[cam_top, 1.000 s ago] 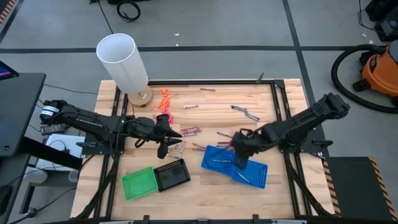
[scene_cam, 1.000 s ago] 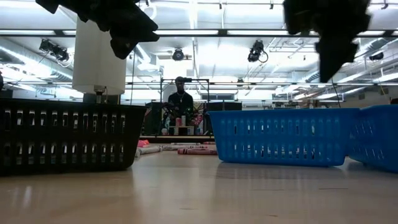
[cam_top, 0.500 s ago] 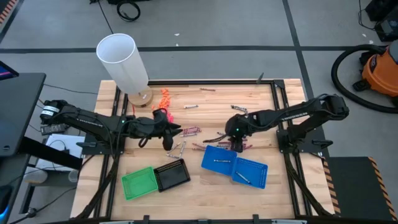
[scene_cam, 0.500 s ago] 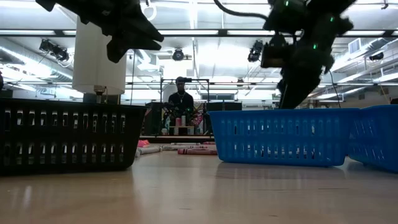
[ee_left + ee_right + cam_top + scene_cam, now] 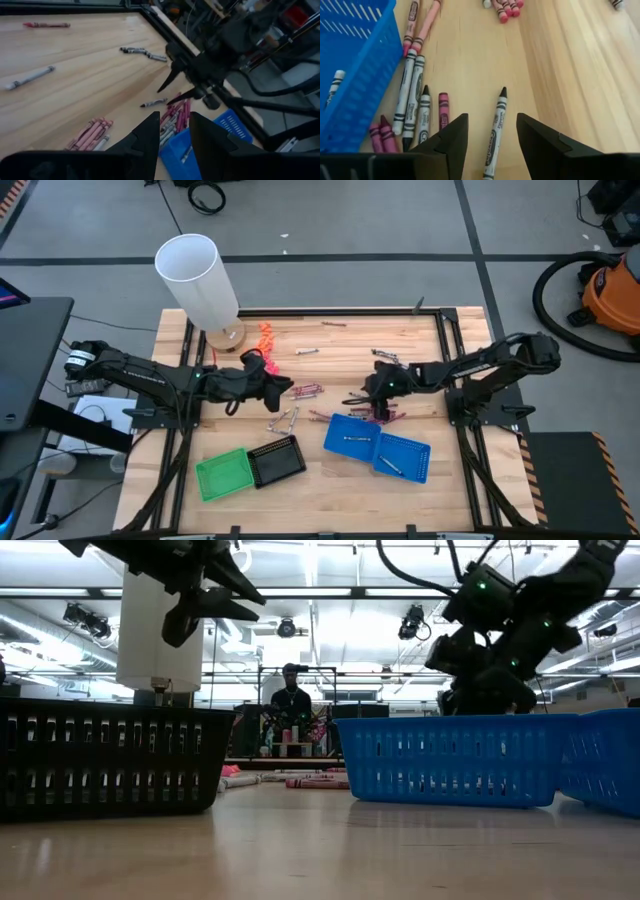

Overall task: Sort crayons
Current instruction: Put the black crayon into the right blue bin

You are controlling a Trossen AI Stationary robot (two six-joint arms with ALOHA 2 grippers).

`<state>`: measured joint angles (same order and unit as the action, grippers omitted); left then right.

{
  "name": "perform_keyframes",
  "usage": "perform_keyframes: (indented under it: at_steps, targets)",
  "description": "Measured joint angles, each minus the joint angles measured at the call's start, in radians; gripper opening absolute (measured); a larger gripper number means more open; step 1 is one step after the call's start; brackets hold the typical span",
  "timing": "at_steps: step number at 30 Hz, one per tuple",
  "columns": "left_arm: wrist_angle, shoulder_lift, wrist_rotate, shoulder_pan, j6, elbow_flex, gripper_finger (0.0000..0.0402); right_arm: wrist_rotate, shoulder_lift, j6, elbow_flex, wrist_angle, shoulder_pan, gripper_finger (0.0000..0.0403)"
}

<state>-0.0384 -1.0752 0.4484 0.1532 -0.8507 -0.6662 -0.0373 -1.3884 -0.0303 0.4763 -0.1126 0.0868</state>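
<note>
Loose crayons lie flat on the wooden table: a magenta bunch (image 5: 306, 390), a grey bunch (image 5: 283, 420), a mixed bunch (image 5: 383, 414) by the blue baskets, and others farther back (image 5: 393, 360). My right gripper (image 5: 492, 134) is open and low over the table. Its fingers stand on either side of a single grey crayon (image 5: 496, 122) without touching it; the left wrist view also shows that crayon (image 5: 153, 103). My left gripper (image 5: 174, 135) hangs open and empty above the table's left middle (image 5: 288, 392), near the magenta bunch.
Two blue baskets (image 5: 350, 438) (image 5: 405, 457) stand near the front right, each with a crayon inside. A green basket (image 5: 222, 474) and a black one (image 5: 277, 460) sit at the front left. A white cylinder (image 5: 198, 278) and orange pieces (image 5: 265, 336) are at the far left.
My right gripper has left its place above the blue basket, gone toward the table's far edge and left, and sunk low over the loose crayons, tipping from pointing down to a slant. My left gripper has rolled about its own line while staying in place.
</note>
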Motion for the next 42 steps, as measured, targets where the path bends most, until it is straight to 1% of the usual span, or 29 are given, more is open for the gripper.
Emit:
perform_keyframes:
  at_steps: [4,7,9,13,18,22,30,33,37,42]
  targets:
    - [-0.013,0.000,0.003,0.000,0.000,0.000,0.0114,-0.004,-0.007,0.000,-0.054,-0.110,0.024,0.0174]
    - [-0.019,0.000,0.004,0.000,-0.002,0.000,0.0114,0.010,-0.052,0.003,-0.075,-0.160,0.047,0.0174]
    - [-0.020,0.000,0.004,0.000,-0.003,0.000,0.0114,0.031,-0.091,0.003,-0.074,-0.213,0.053,0.0174]
    - [-0.019,0.000,0.004,0.000,-0.003,0.000,0.0114,0.037,-0.154,0.034,-0.073,-0.276,0.054,0.0174]
    - [-0.023,0.000,0.004,0.000,-0.004,0.000,0.0114,0.036,-0.193,0.079,-0.072,-0.311,0.054,0.0170]
    - [-0.026,0.000,0.004,0.000,-0.004,0.000,0.0114,0.020,-0.201,0.073,-0.070,-0.312,0.052,0.0146]
    - [-0.025,0.000,0.004,0.000,-0.021,0.000,0.0114,0.000,-0.202,0.063,-0.069,-0.293,0.051,0.0051]
    - [-0.025,0.000,0.004,0.001,-0.028,0.000,0.0114,0.000,-0.202,0.060,-0.069,-0.283,0.052,0.0024]
    - [-0.025,0.000,0.004,0.001,-0.029,0.000,0.0114,0.001,-0.197,0.061,-0.055,-0.261,0.052,0.0021]
    - [-0.025,0.000,0.004,0.001,-0.002,0.000,0.0114,0.005,-0.180,0.047,0.009,-0.140,0.052,0.0034]
